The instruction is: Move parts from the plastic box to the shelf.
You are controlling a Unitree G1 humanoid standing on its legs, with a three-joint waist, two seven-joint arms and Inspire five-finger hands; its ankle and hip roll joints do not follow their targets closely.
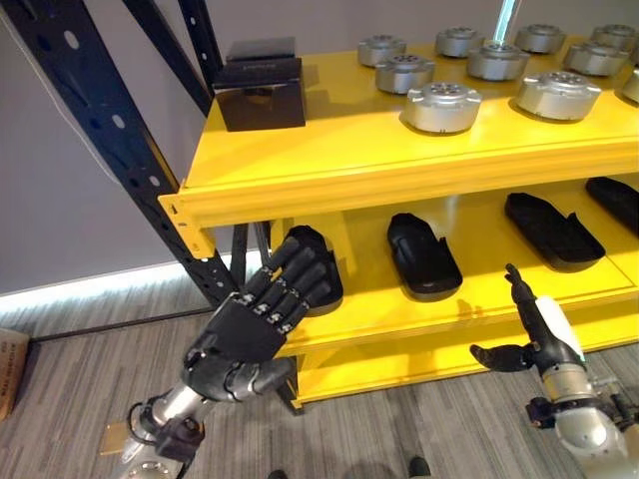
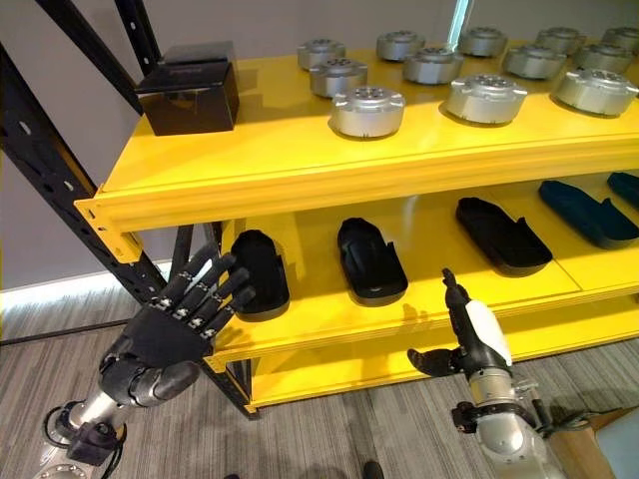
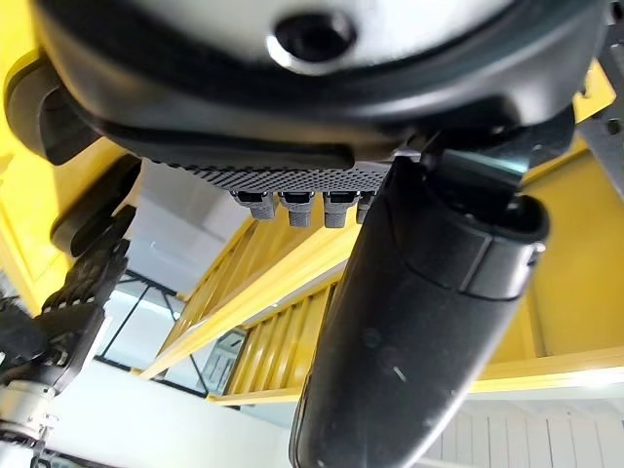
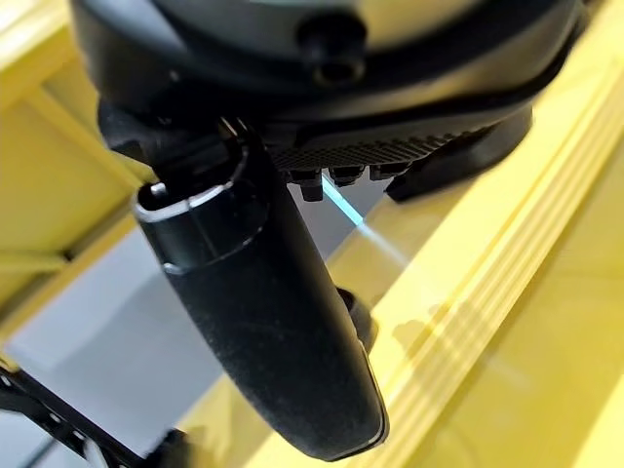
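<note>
A yellow shelf (image 1: 359,170) stands in front of me. Its top level carries several round silver metal parts (image 1: 442,106) and a dark box (image 1: 259,92). Its lower level (image 2: 399,309) holds several black moulded parts (image 1: 423,254) lying side by side. My left hand (image 1: 250,329) is raised before the shelf's left end, fingers straight and spread, holding nothing, close to the leftmost black part (image 2: 260,269). My right hand (image 2: 469,334) hovers in front of the lower level's edge, fingers straight, thumb out, empty. The left wrist view shows that hand's thumb (image 3: 409,331), the right wrist view the right thumb (image 4: 263,331).
Dark blue uprights and braces (image 1: 90,130) frame the shelf's left side. A bottom yellow level (image 1: 419,364) sits just above the grey wood-look floor (image 1: 80,399). A brown cardboard corner (image 1: 10,369) lies at the far left, another box edge (image 2: 609,444) at the lower right.
</note>
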